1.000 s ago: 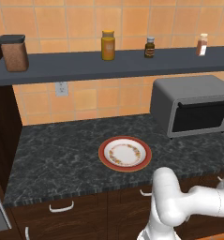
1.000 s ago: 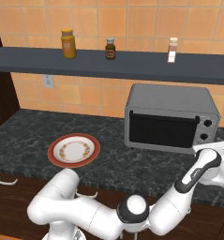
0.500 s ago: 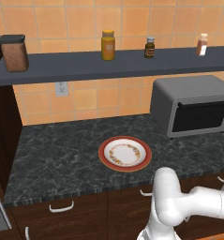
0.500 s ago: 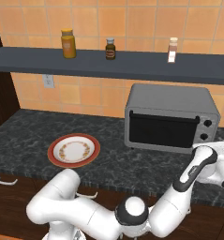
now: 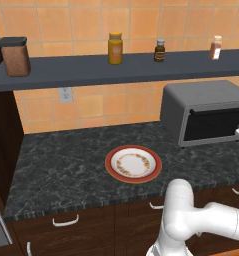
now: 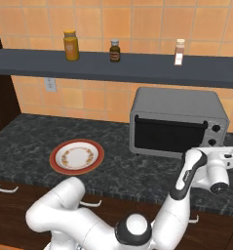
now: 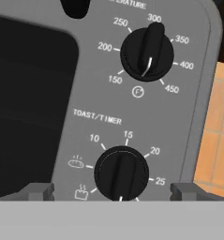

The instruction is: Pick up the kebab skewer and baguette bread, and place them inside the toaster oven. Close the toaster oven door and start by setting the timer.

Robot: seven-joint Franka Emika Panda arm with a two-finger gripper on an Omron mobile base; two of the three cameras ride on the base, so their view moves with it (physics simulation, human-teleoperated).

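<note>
Black timer knob [image 7: 121, 174] near upright | end effector [image 7: 112, 191] fingers apart, straddling knob | toaster oven door [image 6: 168, 135] shut

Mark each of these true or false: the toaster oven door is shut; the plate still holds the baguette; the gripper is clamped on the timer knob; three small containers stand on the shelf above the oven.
1. The toaster oven door is shut. True.
2. The plate holds the baguette. False: it holds no food.
3. The gripper is clamped on the timer knob. False: its jaws stand open, one to each side of the knob.
4. Three small containers stand on the shelf above the toaster oven. True.
</note>
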